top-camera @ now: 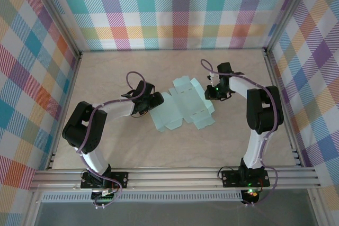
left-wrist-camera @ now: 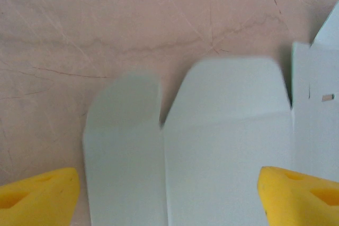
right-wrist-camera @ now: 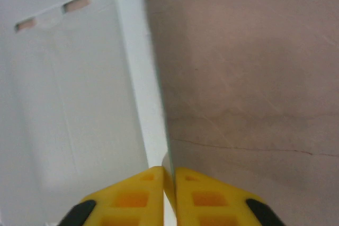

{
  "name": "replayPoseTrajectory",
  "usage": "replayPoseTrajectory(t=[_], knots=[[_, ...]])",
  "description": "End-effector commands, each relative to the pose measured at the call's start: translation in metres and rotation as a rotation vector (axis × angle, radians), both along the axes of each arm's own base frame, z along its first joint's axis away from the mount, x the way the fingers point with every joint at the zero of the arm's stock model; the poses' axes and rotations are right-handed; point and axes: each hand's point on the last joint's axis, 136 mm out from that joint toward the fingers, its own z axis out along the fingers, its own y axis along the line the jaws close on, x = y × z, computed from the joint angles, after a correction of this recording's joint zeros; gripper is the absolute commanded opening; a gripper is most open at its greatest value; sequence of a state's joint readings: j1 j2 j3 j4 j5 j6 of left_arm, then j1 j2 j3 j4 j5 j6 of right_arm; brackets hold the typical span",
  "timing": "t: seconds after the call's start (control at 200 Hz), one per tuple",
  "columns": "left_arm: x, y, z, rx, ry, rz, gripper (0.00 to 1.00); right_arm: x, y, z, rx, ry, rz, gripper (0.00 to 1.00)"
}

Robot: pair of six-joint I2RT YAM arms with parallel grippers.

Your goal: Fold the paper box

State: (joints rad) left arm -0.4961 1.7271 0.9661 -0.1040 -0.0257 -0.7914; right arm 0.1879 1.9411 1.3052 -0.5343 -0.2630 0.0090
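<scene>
Top external view first: the pale mint-green thin-card paper box (top-camera: 183,105) is a partly folded die-cut sheet. It's lying spread out near the middle of the beige, marble-looking table (top-camera: 132,149), flaps sticking out all round. The two black-and-white arms come at it from either side, the left arm (top-camera: 87,130) at the sheet's left end and the right arm (top-camera: 262,110) at its right end.

The left gripper (top-camera: 152,101) sits right at the left edge of the card. In the left wrist view its yellow fingertips (left-wrist-camera: 37,194) are spread wide apart with nothing pinched. Two rounded flaps of the paper box (left-wrist-camera: 222,146) lie on the table (left-wrist-camera: 132,19) between them, a narrower one beside a wider one with a notch between. They're a bit blurry.

The right gripper (top-camera: 213,92) is at the far-right flap. From the right wrist view the right gripper (right-wrist-camera: 168,189) has its yellow pads pressed together on a thin edge of the card. That edge runs up the frame, with the paper box (right-wrist-camera: 69,104) and two little slots on the left and bare table (right-wrist-camera: 254,78) on the right.

Room-wise, it's a cell with pastel plaid cloth walls (top-camera: 180,9) and an aluminium frame rail (top-camera: 175,175) along the near edge where the arm bases are bolted.
</scene>
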Motion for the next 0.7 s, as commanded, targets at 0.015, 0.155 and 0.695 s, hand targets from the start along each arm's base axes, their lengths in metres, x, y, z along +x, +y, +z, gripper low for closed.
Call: replayPoseTrajectory(t=[0.015, 0.155, 0.695], knots=[[-0.001, -0.006, 0.0, 0.011, 0.009, -0.03, 0.87, 0.001, -0.001, 0.003, 0.005, 0.001, 0.004, 0.0], [0.0, -0.007, 0.003, 0.012, 0.001, -0.033, 0.87, 0.001, -0.003, 0.011, -0.015, -0.04, -0.001, 0.0], [0.004, -0.001, 0.012, 0.033, -0.028, -0.02, 0.87, 0.001, -0.008, 0.025, -0.769, -0.327, 0.102, 0.0]])
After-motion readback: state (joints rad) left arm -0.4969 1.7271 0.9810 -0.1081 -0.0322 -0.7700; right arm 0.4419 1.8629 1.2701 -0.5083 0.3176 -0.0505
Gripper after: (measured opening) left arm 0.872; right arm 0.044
